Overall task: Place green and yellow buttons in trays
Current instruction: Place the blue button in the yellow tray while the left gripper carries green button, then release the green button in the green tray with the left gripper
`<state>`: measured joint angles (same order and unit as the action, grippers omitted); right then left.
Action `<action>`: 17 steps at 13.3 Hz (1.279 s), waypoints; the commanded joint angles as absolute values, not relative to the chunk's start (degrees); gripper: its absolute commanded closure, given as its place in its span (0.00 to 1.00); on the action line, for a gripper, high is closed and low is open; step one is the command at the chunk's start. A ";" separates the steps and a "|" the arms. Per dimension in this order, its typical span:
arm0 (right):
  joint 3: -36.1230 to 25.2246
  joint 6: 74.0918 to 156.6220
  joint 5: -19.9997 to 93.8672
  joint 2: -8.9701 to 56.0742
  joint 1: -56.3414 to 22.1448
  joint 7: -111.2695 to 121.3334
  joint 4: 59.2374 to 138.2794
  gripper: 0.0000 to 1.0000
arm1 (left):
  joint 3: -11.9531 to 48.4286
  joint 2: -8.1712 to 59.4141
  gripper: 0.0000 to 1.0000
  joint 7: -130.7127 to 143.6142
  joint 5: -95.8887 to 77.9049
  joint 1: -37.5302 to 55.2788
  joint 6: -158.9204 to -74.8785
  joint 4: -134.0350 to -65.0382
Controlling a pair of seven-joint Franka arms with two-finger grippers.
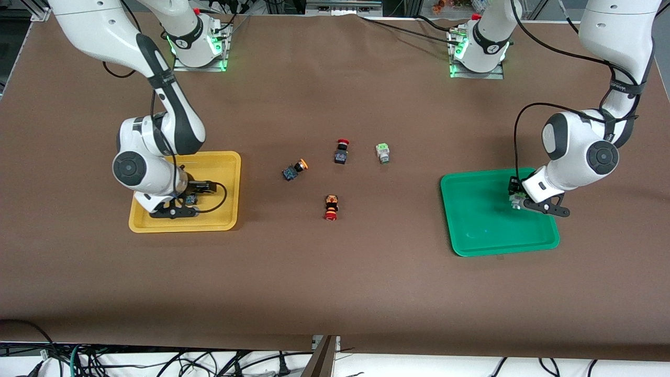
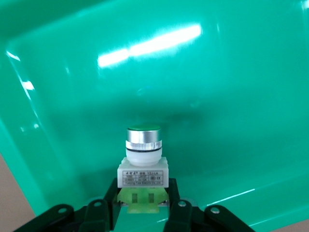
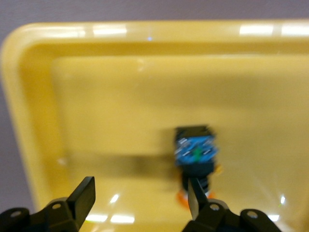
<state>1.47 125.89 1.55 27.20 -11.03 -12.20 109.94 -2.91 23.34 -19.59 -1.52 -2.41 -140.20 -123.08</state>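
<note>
Your left gripper (image 2: 143, 205) clamps a green button (image 2: 143, 164) over the green tray (image 1: 487, 230). Your right gripper (image 3: 140, 195) is spread wide; a yellow button (image 3: 195, 154) lies in the yellow tray (image 3: 96, 96) by one finger.

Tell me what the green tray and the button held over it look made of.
Green tray: glossy moulded plastic, judging by sharp light reflections. Green button, held by the left pincer: white and pale green plastic body, apparently with a shiny metal collar under the cap.

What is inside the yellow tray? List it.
Inside the yellow tray, one orange-capped button lies by the tip of one finger of the right hand. The arm covers part of the tray floor in the front view.
</note>
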 commanded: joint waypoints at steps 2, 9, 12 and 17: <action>9.38 119.53 3.77 26.46 -11.16 -29.66 106.70 0.14 | -2.64 23.20 0.27 -20.40 -3.43 -2.81 -140.27 -123.58; 15.12 129.35 10.11 31.27 -18.09 -53.16 107.05 0.14 | 3.24 21.36 0.00 -11.90 -5.01 -1.49 -139.48 -120.41; 15.12 134.46 10.02 33.83 -20.91 -55.46 107.49 0.14 | 10.61 21.01 0.00 1.19 -5.01 -1.41 -137.90 -120.41; 14.94 135.88 9.76 34.89 -20.83 -55.11 107.49 0.48 | 19.49 21.97 0.00 17.28 -4.40 1.40 -138.16 -120.76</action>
